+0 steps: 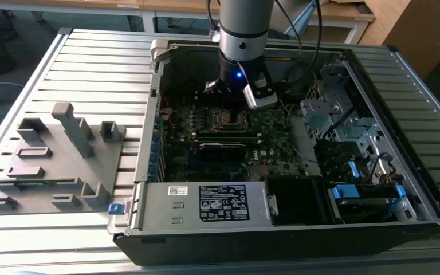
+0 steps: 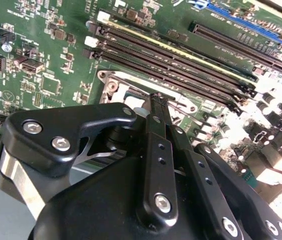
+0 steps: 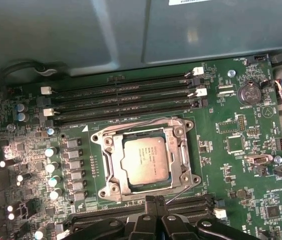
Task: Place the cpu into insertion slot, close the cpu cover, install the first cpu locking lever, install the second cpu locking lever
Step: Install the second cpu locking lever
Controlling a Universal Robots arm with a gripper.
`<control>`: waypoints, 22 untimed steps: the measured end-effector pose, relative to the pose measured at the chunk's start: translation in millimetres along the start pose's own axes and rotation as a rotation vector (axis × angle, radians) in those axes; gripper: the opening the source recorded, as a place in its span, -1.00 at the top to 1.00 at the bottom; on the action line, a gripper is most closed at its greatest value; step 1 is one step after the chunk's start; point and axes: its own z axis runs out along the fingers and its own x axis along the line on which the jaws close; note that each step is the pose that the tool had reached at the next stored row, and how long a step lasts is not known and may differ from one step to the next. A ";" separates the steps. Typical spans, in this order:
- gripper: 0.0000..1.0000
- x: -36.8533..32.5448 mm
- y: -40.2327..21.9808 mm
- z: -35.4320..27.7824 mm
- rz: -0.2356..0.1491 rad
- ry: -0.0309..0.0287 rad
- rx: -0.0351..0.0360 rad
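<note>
The cpu [image 3: 146,160], a silver-grey square, lies in the insertion slot [image 3: 106,167] on the green motherboard. The cpu cover [image 3: 182,155] lies flat around it as a silvery frame. One thin wire locking lever [image 3: 178,194] sticks out at an angle from the socket corner nearest my fingers. Another wire lever [image 3: 141,125] runs along the socket edge by the memory slots. My gripper [image 3: 155,200] is shut, fingertips together just off the socket edge, close beside the angled lever. The second wrist view has the black gripper [image 2: 156,98] over the socket. In the exterior view the gripper [image 1: 226,98] hangs above the socket [image 1: 229,118].
Long black memory slots [image 3: 125,97] run along both sides of the socket. The open computer case [image 1: 156,114] rests on a slatted metal table [image 1: 90,63]. A power supply box with a label [image 1: 224,201] sits at the front. A grey fixture [image 1: 59,160] stands at the exterior view's left.
</note>
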 end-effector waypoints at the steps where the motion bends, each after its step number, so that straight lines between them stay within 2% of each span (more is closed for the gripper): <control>1: 0.79 0.7 -0.3 0.0 0.000 0.0000 -0.0001; 7: 0.79 5.7 -1.8 -0.1 0.000 0.0000 -0.0001; 13: 0.79 6.5 -2.0 -0.2 0.000 0.0000 0.0000; 22: 0.79 11.1 -2.8 0.7 0.000 0.0000 0.0003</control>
